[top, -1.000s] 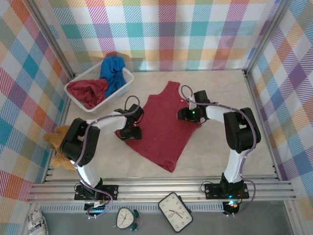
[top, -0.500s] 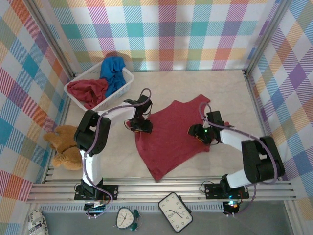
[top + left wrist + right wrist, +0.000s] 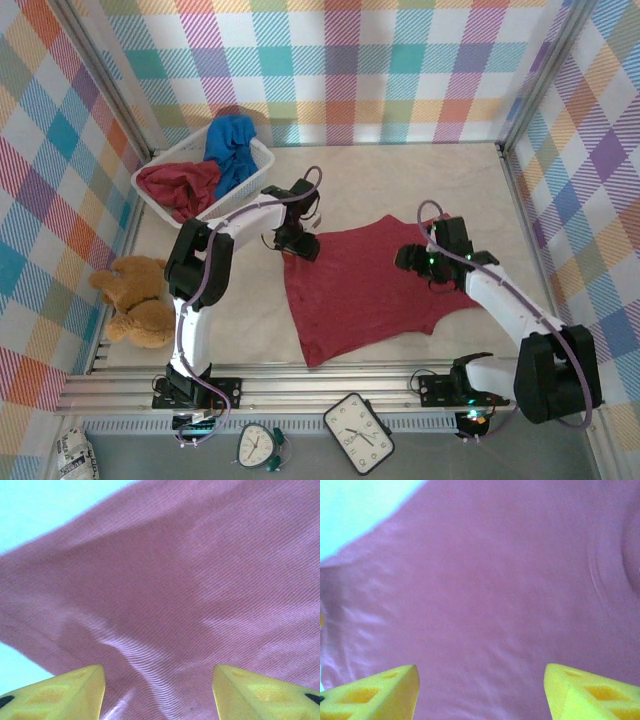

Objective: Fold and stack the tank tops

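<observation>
Lying spread flat at the centre of the bench (image 3: 470, 185), the dark red tank top (image 3: 365, 290) is set with its long axis across the frame. The hem is toward the left and the straps toward the right, the whole tipped slightly. The left hand (image 3: 297, 243) is placed over the upper left hem corner, the right hand (image 3: 425, 262) over the strap end at the upper right. Both hands are seen with fingers parted, nothing gripped, cloth beneath. Each end is judged nearest its own arm. A second dark red top (image 3: 175, 185) and a blue top (image 3: 230, 145) are noted in the white mesh basket (image 3: 262, 160), upper left.
</observation>
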### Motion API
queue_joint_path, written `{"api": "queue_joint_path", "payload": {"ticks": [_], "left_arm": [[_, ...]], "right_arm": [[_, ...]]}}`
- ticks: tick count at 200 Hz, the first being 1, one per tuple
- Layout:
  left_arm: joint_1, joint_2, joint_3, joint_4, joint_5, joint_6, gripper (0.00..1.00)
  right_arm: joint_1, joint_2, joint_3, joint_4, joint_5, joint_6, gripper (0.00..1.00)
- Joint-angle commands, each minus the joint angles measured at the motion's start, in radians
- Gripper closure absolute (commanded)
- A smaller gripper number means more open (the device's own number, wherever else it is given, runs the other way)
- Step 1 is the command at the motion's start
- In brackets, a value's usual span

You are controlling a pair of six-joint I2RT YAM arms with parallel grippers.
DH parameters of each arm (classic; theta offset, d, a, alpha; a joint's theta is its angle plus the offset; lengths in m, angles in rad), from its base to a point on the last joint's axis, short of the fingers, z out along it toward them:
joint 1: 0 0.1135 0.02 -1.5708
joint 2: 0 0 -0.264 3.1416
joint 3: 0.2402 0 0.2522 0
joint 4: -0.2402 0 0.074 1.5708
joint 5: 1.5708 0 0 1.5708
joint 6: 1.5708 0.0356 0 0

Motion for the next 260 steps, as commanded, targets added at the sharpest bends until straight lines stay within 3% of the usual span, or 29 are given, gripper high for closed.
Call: {"api": "queue_joint_path", "payload": {"ticks": [1, 31, 48, 97, 126, 182, 224, 260], "left_arm": [[0.035, -0.005, 0.053, -0.081, -0.084, 0.037, 0.42], [0.076, 0.004, 0.088, -0.055, -0.149, 0.031, 0.44], [0.099, 0.013, 0.091, -0.012, -0.157, 0.059, 0.49], [0.146, 0.073, 0.133, 0.007, -0.031, 0.29, 0.53], [0.171, 0.106, 0.153, 0.001, -0.011, 0.378, 0.52], [0.184, 0.174, 0.211, -0.024, 0.095, 0.383, 0.54], [0.19, 0.184, 0.203, -0.049, 0.071, 0.385, 0.6], [0.204, 0.2, 0.215, -0.052, 0.102, 0.381, 0.7]], "right_arm": [[-0.005, 0.103, 0.122, 0.061, 0.003, -0.29, 0.32], [-0.027, 0.305, 0.287, 0.123, -0.117, -0.49, 0.33], [-0.037, 0.441, 0.417, 0.06, -0.213, -0.627, 0.35], [-0.06, 0.742, 0.705, -0.15, -0.266, -0.919, 0.37], [-0.079, 0.845, 0.809, -0.204, -0.244, -0.99, 0.37], [-0.087, 1.0, 0.982, -0.296, -0.216, -1.025, 0.4], [-0.086, 1.067, 1.084, -0.397, -0.205, -1.035, 0.42], [-0.08, 1.118, 1.154, -0.478, -0.193, -1.048, 0.51]]}}
